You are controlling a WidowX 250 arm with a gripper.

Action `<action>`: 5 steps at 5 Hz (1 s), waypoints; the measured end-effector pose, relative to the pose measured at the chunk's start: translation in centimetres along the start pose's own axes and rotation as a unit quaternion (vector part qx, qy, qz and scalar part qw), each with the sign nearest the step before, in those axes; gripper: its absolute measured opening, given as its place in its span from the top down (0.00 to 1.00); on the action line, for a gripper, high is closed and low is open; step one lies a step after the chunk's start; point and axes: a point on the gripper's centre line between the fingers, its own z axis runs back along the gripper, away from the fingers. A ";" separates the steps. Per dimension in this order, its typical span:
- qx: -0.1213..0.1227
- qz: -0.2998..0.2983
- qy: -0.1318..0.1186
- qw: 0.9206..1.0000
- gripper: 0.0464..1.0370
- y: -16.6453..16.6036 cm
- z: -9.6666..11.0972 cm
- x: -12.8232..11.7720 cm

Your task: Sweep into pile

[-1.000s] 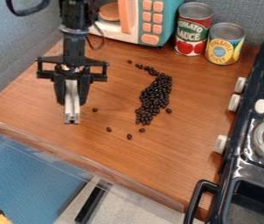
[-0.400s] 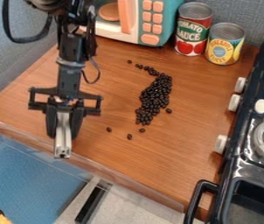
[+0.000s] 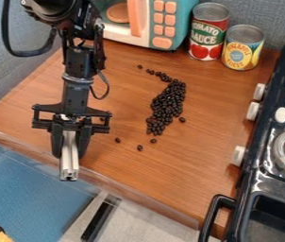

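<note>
We see the claw with a silver metal bar held between its fingers, pointing down over the surface's near-left edge. With twelve at the top of the view, the main heap of dark beans lies toward half past one from it, on the wooden surface. Around that heap we count strays: a loose tail at eleven o'clock, single beans between six and eight, another near five. Farther out, two cans stand toward one o'clock and the toy stove sits at four.

We judge the beans light, hard and slick, quick to roll or scatter if struck fast. We wouldn't pinch them singly; better to set the held metal bar low behind the seven o'clock strays and push slowly toward the heap, without pressing hard enough to crack any.
</note>
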 end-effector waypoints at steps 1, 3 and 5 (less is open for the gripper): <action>-0.004 0.010 0.009 1.000 0.66 -1.0 0.2 0.3; 0.015 0.070 0.085 0.994 0.66 -2.7 0.3 0.9; 0.052 0.106 0.124 0.985 0.66 -3.3 0.1 1.2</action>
